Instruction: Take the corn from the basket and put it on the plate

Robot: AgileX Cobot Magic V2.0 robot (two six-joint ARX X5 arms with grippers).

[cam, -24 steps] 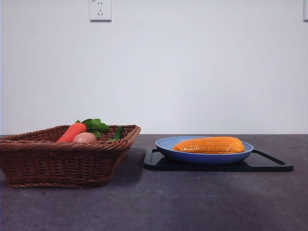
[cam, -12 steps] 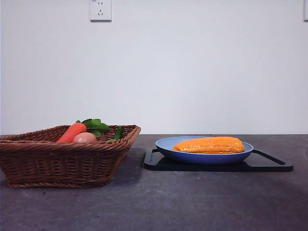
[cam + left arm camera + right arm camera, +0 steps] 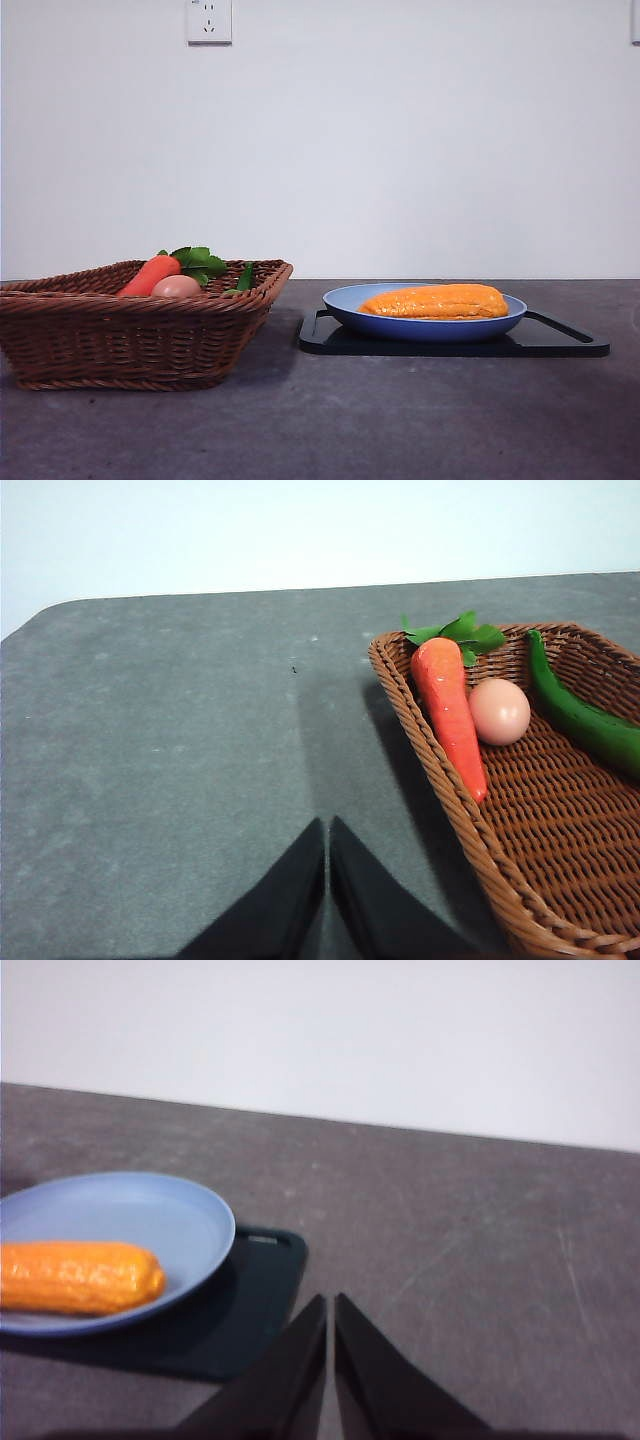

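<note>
The orange-yellow corn (image 3: 435,301) lies lengthwise in the light blue plate (image 3: 345,303), also seen as corn (image 3: 75,1277) on the plate (image 3: 190,1220) in the right wrist view. The brown wicker basket (image 3: 130,335) stands at the left, seen again as the basket (image 3: 540,820) in the left wrist view. My left gripper (image 3: 327,830) is shut and empty over bare table beside the basket's rim. Shut and empty as well, my right gripper (image 3: 330,1305) hovers over the table apart from the plate. Neither arm shows in the front view.
A carrot (image 3: 450,705) with green leaves, a pinkish egg (image 3: 499,711) and a long green vegetable (image 3: 585,720) lie in the basket. Under the plate is a flat black tray (image 3: 560,340). A wall socket (image 3: 208,20) is on the white back wall.
</note>
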